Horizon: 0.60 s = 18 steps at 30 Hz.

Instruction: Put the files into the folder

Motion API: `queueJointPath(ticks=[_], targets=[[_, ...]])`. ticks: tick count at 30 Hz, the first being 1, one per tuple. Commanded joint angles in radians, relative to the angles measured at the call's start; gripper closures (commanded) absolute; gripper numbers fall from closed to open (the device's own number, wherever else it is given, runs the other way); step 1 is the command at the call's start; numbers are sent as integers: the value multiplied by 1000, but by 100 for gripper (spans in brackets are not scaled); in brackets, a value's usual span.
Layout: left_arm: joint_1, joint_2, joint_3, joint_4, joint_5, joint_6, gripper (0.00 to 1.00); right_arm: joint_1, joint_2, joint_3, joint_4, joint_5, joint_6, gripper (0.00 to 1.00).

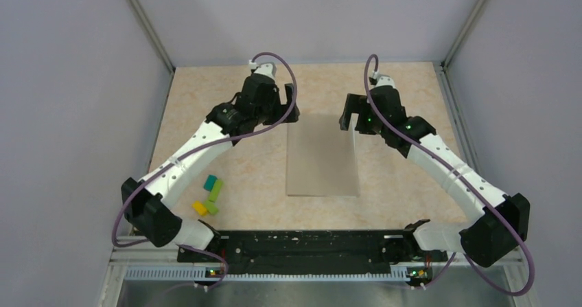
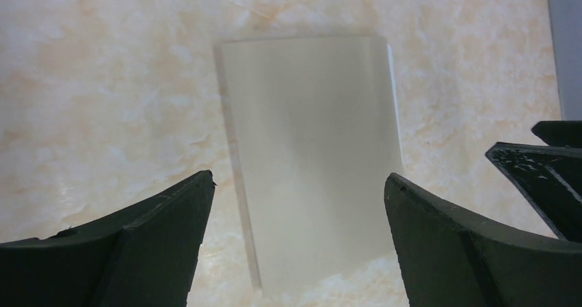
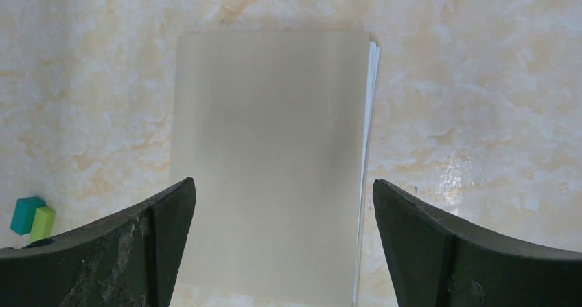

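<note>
The tan folder (image 1: 322, 157) lies closed and flat in the middle of the table. It also shows in the left wrist view (image 2: 312, 156) and the right wrist view (image 3: 268, 156). The white files (image 3: 367, 135) show only as a thin white edge sticking out along one long side of the folder. My left gripper (image 1: 287, 108) is open and empty above the folder's far left corner. My right gripper (image 1: 348, 115) is open and empty above its far right corner. Neither touches the folder.
Several small coloured blocks (image 1: 209, 195), teal, green and yellow, lie at the near left beside the left arm; two show in the right wrist view (image 3: 31, 218). Grey walls stand on three sides of the speckled beige tabletop (image 1: 398, 183).
</note>
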Motion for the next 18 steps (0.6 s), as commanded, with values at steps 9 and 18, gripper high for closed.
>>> queueJointPath(ticks=[9, 18], targets=[[8, -103, -61, -21, -199, 40, 1, -6, 38, 76, 66, -32, -3, 1], [11, -113, -74, -9, -196, 39, 1, -7, 43, 72, 70, -36, -1, 1]])
